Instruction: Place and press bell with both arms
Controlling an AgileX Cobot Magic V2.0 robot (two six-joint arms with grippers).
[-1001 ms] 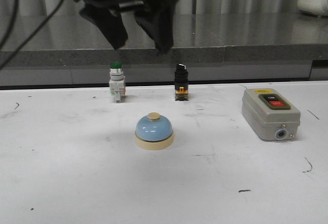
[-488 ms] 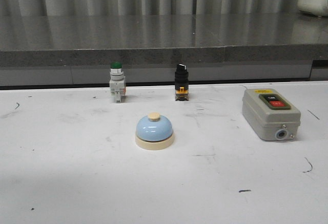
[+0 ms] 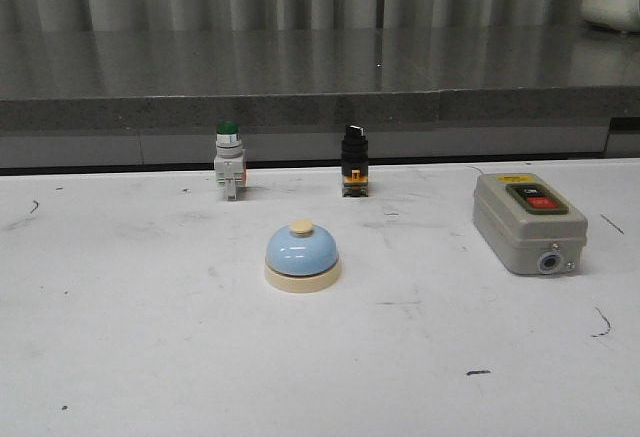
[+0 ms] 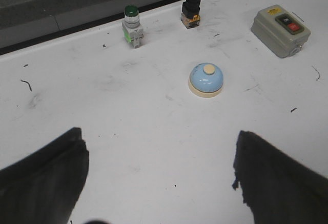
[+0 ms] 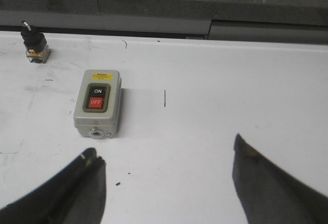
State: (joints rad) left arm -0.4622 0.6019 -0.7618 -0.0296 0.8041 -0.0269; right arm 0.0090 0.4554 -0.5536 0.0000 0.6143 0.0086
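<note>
Gone from the front view: the black gripper that hung at upper centre a second ago and was only a dark scrap at upper left half a second ago. Bell unmoved.

Surface: white table (image 3: 130,347), scuffed, with small dark marks; its far edge meets a dark strip, then a grey ledge (image 3: 320,107) under a grey counter and pale ribbed wall.

Items: bell (image 3: 302,256), centre of the frame, upright, free on all sides. Green-capped button (image 3: 228,159) behind it to the left, black switch (image 3: 354,160) behind it to the right, both near the far edge. Grey box (image 3: 527,221) at right, well apart from the bell.

Left gripper (image 4: 159,178): fingers wide apart, holding nothing, above bare table, bell beyond it, untouched.

Right gripper (image 5: 169,185): fingers wide apart, holding nothing, box (image 5: 97,110) beyond its left finger.

Open table runs across the lower front frame and the left side.
</note>
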